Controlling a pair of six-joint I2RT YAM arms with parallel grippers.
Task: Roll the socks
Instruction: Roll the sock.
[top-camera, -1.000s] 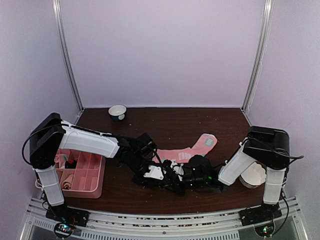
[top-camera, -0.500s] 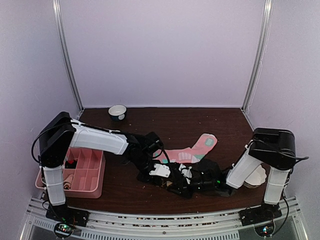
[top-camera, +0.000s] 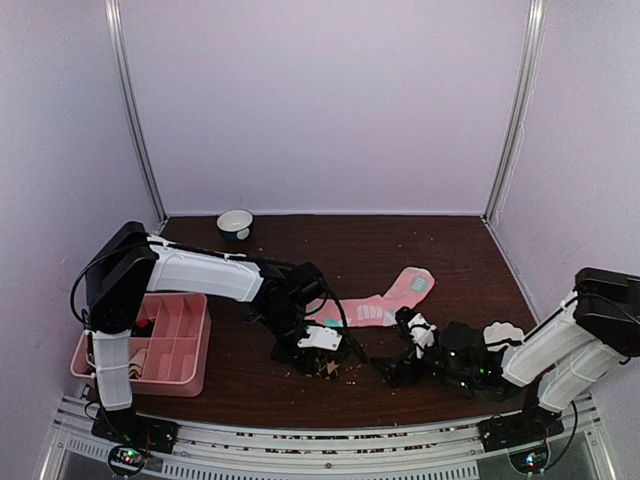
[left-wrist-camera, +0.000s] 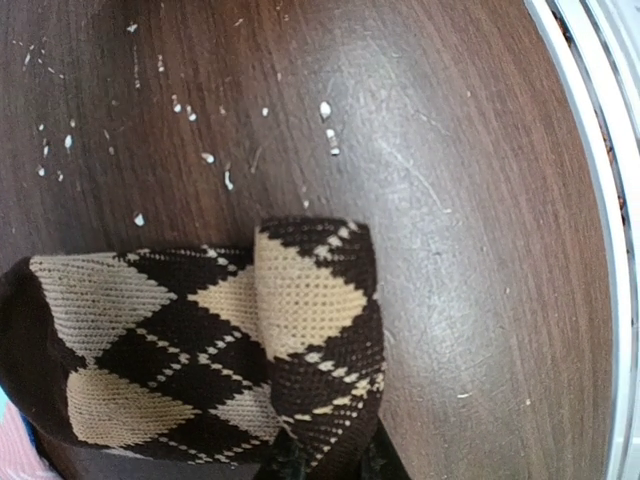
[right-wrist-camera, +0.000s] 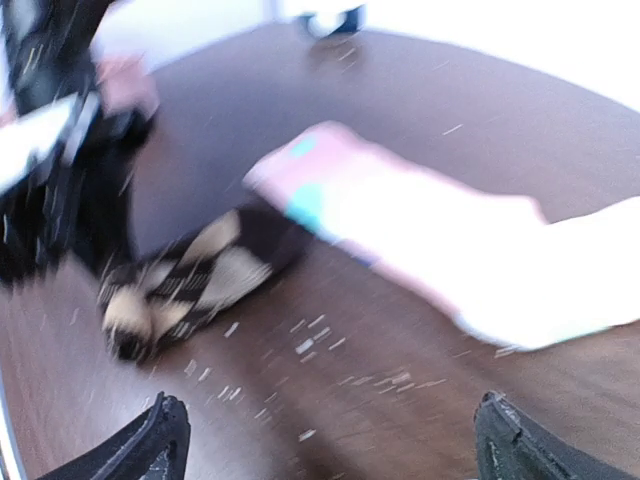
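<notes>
The brown-tan-black argyle sock (left-wrist-camera: 200, 340) lies folded on the dark wooden table, small in the top view (top-camera: 330, 366). My left gripper (left-wrist-camera: 330, 466) is shut on its near edge, with only the dark fingertips (left-wrist-camera: 290, 462) showing. In the top view the left gripper (top-camera: 322, 350) sits right over the sock. The pink sock (top-camera: 385, 300) with mint-green toe lies flat just behind. My right gripper (top-camera: 400, 352) stands wide open to the right of the argyle sock, holding nothing. The blurred right wrist view shows the right gripper (right-wrist-camera: 335, 445), the argyle sock (right-wrist-camera: 190, 280) and the pink sock (right-wrist-camera: 400, 215) ahead.
A pink divided tray (top-camera: 175, 385) stands at the near left, beside the left arm's base. A small bowl (top-camera: 235, 224) sits at the back left. A white lumpy thing (top-camera: 505, 335) lies at the right, close to the right arm. Pale specks litter the table (left-wrist-camera: 330, 110).
My right gripper has opened wide, let go of the argyle sock and drawn back to the right. My left gripper has shut on the sock's edge and shifted slightly right.
</notes>
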